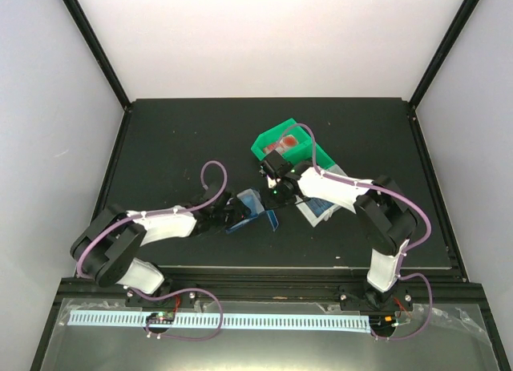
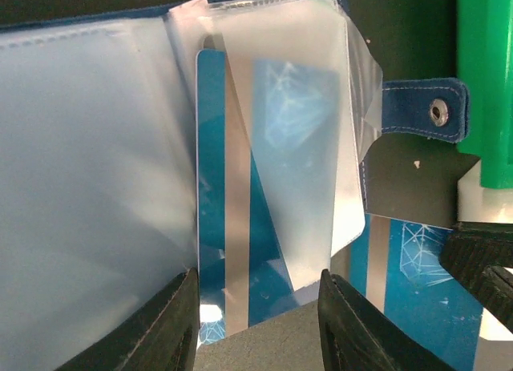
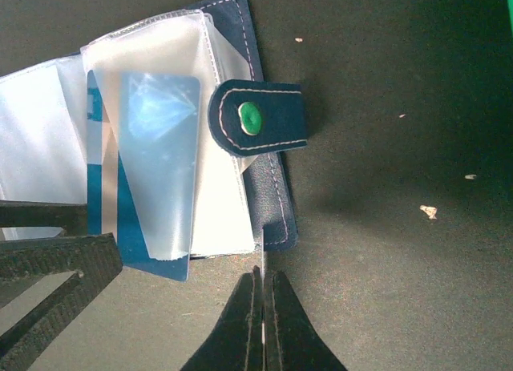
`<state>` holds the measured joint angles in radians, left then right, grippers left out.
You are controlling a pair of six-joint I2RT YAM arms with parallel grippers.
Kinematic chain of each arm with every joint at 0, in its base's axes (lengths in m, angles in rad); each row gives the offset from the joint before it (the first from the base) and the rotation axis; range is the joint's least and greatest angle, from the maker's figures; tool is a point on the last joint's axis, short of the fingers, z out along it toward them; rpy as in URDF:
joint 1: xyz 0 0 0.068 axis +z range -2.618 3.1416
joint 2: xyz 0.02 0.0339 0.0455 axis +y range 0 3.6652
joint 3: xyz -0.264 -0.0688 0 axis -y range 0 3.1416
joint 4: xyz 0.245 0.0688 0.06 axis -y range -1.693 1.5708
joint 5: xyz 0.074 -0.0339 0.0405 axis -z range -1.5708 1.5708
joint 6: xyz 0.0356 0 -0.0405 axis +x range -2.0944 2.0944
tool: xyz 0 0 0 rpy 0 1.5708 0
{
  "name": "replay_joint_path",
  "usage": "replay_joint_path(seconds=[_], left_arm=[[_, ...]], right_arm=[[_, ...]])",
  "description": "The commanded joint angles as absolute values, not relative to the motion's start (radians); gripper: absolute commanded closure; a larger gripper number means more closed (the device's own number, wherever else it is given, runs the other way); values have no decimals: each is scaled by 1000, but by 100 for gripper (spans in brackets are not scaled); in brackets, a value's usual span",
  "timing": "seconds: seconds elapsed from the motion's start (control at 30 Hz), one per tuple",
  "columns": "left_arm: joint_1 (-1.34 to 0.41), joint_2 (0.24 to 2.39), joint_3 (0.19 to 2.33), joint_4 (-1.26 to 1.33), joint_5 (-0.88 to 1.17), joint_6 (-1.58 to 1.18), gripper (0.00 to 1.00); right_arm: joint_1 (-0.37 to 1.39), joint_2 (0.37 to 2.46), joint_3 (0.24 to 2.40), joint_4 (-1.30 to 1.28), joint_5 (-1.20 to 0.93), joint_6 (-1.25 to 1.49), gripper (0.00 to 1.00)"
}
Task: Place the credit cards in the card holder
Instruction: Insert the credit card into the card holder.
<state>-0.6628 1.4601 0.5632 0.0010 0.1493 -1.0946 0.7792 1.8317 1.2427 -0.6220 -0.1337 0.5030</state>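
The card holder [image 1: 244, 204] lies open on the black mat, its clear sleeves [image 2: 96, 147] spread and its navy snap tab [image 3: 260, 118] out to the side. A blue credit card [image 2: 212, 147] with a silver stripe sits slanted and part way in a sleeve, and shows as well in the right wrist view [image 3: 128, 219]. My left gripper [image 2: 258, 323] is open, a finger on each side of that card's lower end. Just beside the wallet's corner, my right gripper [image 3: 261, 275] is shut on a second blue card [image 2: 409, 283], seen edge-on [image 3: 262, 255].
A green bin [image 1: 272, 143] behind the right gripper holds a red-and-white card [image 1: 288, 140]. A white bin [image 1: 317, 211] lies under the right forearm. Black frame posts and white walls border the mat.
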Motion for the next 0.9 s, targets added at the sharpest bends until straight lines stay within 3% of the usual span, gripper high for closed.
replay_joint_path(seconds=[0.0, 0.4, 0.87], left_arm=[[-647, 1430, 486, 160, 184, -1185, 58], [-637, 1396, 414, 250, 177, -1214, 79], [-636, 1346, 406, 240, 158, -1183, 86]], right_arm=[[784, 1822, 1218, -602, -136, 510, 99], [784, 1821, 1213, -600, -137, 516, 99], [784, 1830, 1211, -606, -212, 492, 99]])
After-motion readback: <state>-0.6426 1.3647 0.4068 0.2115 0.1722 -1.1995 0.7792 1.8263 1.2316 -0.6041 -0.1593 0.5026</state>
